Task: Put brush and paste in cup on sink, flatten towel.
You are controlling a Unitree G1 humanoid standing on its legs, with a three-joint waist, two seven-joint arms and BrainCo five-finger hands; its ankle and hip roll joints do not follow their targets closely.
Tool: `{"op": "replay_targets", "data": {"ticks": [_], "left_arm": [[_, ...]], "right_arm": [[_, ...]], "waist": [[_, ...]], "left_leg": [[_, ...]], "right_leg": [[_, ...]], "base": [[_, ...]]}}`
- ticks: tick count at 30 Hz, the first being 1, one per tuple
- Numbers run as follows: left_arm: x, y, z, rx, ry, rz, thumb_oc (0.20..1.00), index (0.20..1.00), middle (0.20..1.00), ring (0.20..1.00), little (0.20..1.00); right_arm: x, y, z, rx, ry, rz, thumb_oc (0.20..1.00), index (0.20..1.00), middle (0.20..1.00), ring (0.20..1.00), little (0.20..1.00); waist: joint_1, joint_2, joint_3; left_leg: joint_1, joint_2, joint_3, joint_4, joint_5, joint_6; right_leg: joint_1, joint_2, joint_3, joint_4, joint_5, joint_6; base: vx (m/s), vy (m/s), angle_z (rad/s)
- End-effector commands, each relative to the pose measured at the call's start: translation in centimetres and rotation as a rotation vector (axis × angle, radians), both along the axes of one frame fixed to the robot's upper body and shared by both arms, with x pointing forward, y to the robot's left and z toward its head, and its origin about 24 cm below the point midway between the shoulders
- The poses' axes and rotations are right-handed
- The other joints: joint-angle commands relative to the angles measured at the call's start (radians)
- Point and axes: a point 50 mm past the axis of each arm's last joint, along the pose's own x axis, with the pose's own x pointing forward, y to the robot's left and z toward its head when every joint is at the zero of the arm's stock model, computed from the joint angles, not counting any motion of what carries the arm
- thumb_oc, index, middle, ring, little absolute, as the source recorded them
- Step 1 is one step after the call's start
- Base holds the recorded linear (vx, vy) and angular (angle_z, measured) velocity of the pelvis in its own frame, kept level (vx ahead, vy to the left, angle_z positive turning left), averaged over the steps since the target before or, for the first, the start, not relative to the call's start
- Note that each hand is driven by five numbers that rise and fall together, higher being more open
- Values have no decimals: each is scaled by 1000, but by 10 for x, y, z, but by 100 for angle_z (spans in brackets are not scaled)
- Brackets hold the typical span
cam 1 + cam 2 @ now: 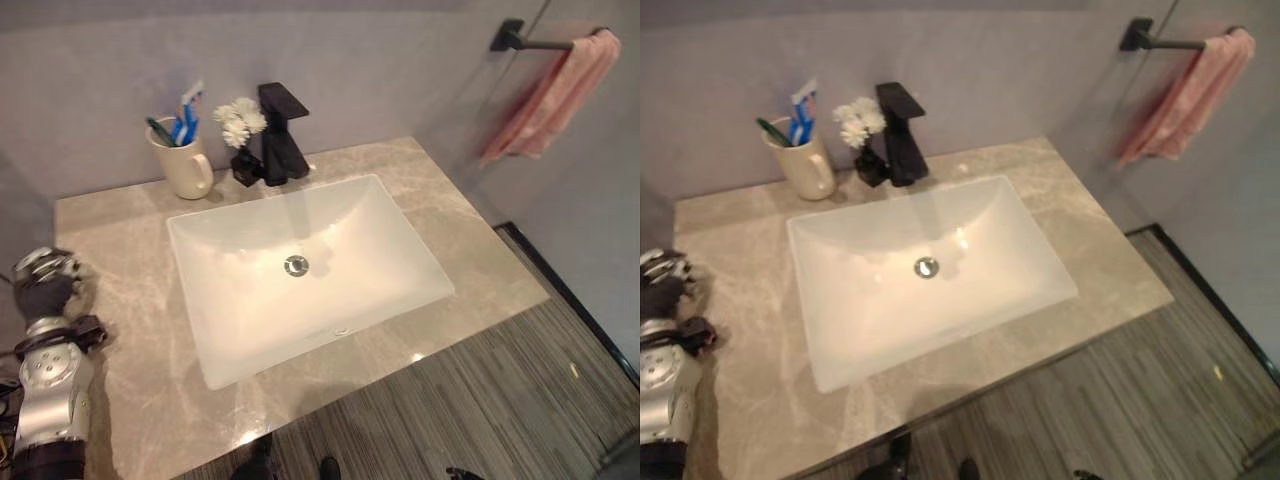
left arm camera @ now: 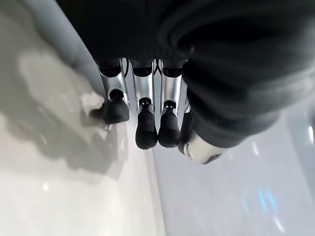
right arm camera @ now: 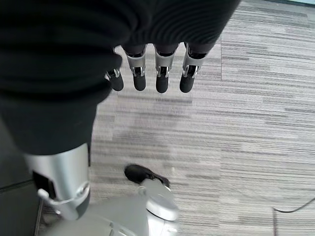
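light: soft, warm glare in sink basin (image 1: 300, 250) | shadows: faint | focus: wrist views possibly blurred up close

Left hand (image 1: 45, 280) is held level with curled fingers; right hand (image 3: 147, 73) hangs open.

- sink (image 1: 250, 330) set into countertop (image 1: 120, 220), centre
- tap (image 1: 282, 135) behind sink, at back wall
- flowers (image 1: 238, 122) just left of tap
- cup (image 1: 183, 160) left of flowers, on countertop back-left
- brush (image 1: 160, 131) and what looks like paste (image 1: 188, 112) standing in cup
- towel (image 1: 548, 95) on rail (image 1: 528, 41), wall right of sink
- left hand (image 1: 45, 282) over countertop's left edge
- right hand (image 3: 152, 73) above floor (image 3: 246, 123)
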Motion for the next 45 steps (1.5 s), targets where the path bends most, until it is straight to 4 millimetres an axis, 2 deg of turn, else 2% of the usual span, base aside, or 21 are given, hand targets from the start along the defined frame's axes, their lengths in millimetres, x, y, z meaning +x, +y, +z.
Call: {"op": "replay_targets", "data": {"ticks": [1, 5, 9, 10, 12, 15, 18, 23, 26, 28, 29, 30, 31, 32, 33, 34, 35, 37, 38, 42, 45], "left_arm": [[0, -24, 27, 63, -145, -202, 200, 200, 200, 200, 200], [-12, -49, 35, 60, -216, -423, 200, 200, 200, 200, 200], [-10, -62, 23, 9, -209, -487, 200, 200, 200, 200, 200], [-7, -74, 20, -15, -206, -563, 200, 200, 200, 200, 200], [-6, -79, 19, -21, -197, -601, 200, 200, 200, 200, 200], [6, -93, 8, -39, -145, -678, 200, 200, 200, 200, 200], [7, -101, -3, -96, -126, -713, 200, 200, 200, 200, 200], [15, -122, -4, -117, -115, -869, 200, 200, 200, 200, 200], [21, -132, 6, -94, -153, -925, 200, 200, 200, 200, 200], [26, -136, 7, -102, -174, -937, 200, 200, 200, 200, 200], [26, -136, 8, -91, -175, -937, 200, 200, 200, 200, 200], [26, -136, 7, -93, -173, -935, 200, 200, 200, 200, 200], [24, -132, 5, -83, -155, -917, 200, 200, 200, 200, 200], [24, -132, 5, -82, -155, -917, 200, 200, 200, 200, 200], [23, -130, 4, -87, -152, -909, 200, 200, 200, 200, 200], [21, -128, 1, -93, -144, -897, 200, 200, 200, 200, 200], [17, -124, -5, -137, -139, -884, 200, 200, 200, 200, 200], [17, -126, -9, -153, -132, -879, 200, 200, 200, 200, 200], [17, -128, -16, -190, -123, -870, 200, 200, 200, 200, 200], [21, -128, -27, -238, -105, -835, 200, 200, 200, 200, 200], [25, -133, -37, -262, -60, -834, 200, 200, 200, 200, 200]], "right_arm": [[-15, -18, 4, -48, 2, -64, 1000, 1000, 1000, 1000, 1000], [-13, -15, 5, -13, -42, -94, 1000, 1000, 1000, 1000, 1000], [-15, -10, 5, 11, -52, -63, 1000, 1000, 1000, 1000, 1000], [-10, -14, 7, -1, -86, -61, 1000, 1000, 1000, 1000, 1000], [-3, -16, 10, -7, -113, -57, 1000, 1000, 1000, 1000, 1000], [14, -26, 17, -45, -172, -30, 1000, 1000, 1000, 1000, 1000], [16, -28, 17, -53, -173, -24, 1000, 1000, 1000, 1000, 1000], [27, -17, 19, -2, -234, -22, 1000, 1000, 1000, 1000, 1000], [45, -10, 24, 19, -296, 19, 1000, 1000, 1000, 1000, 1000], [69, -4, 35, 33, -377, 110, 1000, 1000, 1000, 1000, 1000], [82, 0, 42, 37, -421, 151, 1000, 1000, 1000, 1000, 1000], [89, 2, 45, 34, -441, 175, 1000, 1000, 1000, 1000, 1000], [100, 9, 53, 38, -496, 241, 1000, 1000, 1000, 1000, 1000], [100, 9, 53, 38, -496, 241, 1000, 1000, 1000, 1000, 1000], [99, 9, 54, 35, -496, 255, 1000, 1000, 1000, 1000, 1000], [98, 9, 55, 29, -494, 276, 1000, 1000, 1000, 1000, 1000], [87, 3, 53, 22, -467, 285, 1000, 1000, 1000, 1000, 1000], [85, -2, 53, 5, -468, 263, 1000, 1000, 1000, 1000, 1000], [82, -6, 53, -5, -461, 243, 1000, 1000, 1000, 1000, 1000], [79, -12, 58, -24, -468, 253, 1000, 1000, 1000, 1000, 1000], [75, -25, 62, -51, -474, 208, 1000, 1000, 1000, 1000, 1000]], "waist": [[8, -9, -7], [20, 17, -7], [19, 32, -5], [11, 46, -4], [11, 53, -2], [32, 51, 23], [40, 56, 16], [8, 91, 4], [-4, 126, 6], [-8, 148, 15], [7, 154, 22], [30, 158, 30], [60, 171, 49], [59, 170, 48], [64, 180, 54], [63, 185, 58], [46, 173, 40], [50, 163, 29], [50, 137, 12], [30, 116, 11], [11, 101, 23]], "left_leg": [[7, 6, -33, 124, -120, 8], [18, 1, -62, 137, -121, 9], [37, 5, -103, 109, -104, 6], [37, 12, -110, 98, -88, 2], [36, 14, -112, 102, -88, 1], [5, -75, -304, 193, -127, -4], [15, -134, -394, 257, -171, 5], [93, -154, -362, 257, -203, 30], [121, -169, -308, 241, -213, 46], [128, -164, -231, 210, -217, 59], [127, -154, -190, 201, -218, 63], [129, -139, -149, 194, -223, 66], [159, -86, -65, 173, -228, 61], [158, -87, -66, 171, -225, 61], [169, -64, -36, 153, -216, 61], [176, -46, -6, 131, -201, 63], [183, -27, 36, 97, -179, 61], [174, -25, 46, 103, -181, 62], [164, -19, 60, 113, -184, 48], [166, 37, 81, 138, -183, 23], [150, 76, 73, 223, -187, 8]], "right_leg": [[-68, -54, -52, 85, 41, 50], [-71, -41, -30, 96, 33, 41], [-80, -23, -11, 108, 25, 28], [-85, -12, 0, 95, 28, 22], [-85, -7, 8, 85, 34, 20], [-99, 1, 65, 65, 62, 16], [-100, 14, 131, 61, 86, 28], [-91, 25, 227, 100, 93, 48], [-131, 23, 315, 122, 116, 80], [-189, 22, 379, 133, 157, 120], [-217, 6, 356, 127, 177, 136], [-244, -21, 286, 119, 193, 140], [-278, -97, 8, 128, 174, 115], [-280, -99, 7, 128, 175, 115], [-278, -138, -106, 154, 153, 107], [-267, -158, -167, 197, 127, 98], [-215, -124, -120, 263, 78, 99], [-184, -123, -132, 260, 61, 97], [-152, -118, -150, 206, 55, 90], [-133, -61, -95, 162, 62, 59], [-90, -21, -88, 110, 59, 34]], "base": [[-43, -5, 23], [-53, -21, 11], [-46, -89, -18], [-40, -73, -24], [-67, -66, -13], [-102, -46, -31], [12, 37, -79], [17, 140, -69], [-94, 212, -90], [-142, 166, -153], [-172, 41, -190], [-175, -75, -240], [-130, -87, -253], [-136, -99, -208], [-136, -73, -191], [-196, -230, -141], [-148, -200, -119], [-45, -273, -53], [-8, -430, -46], [20, -321, -38], [41, -341, -6]]}}
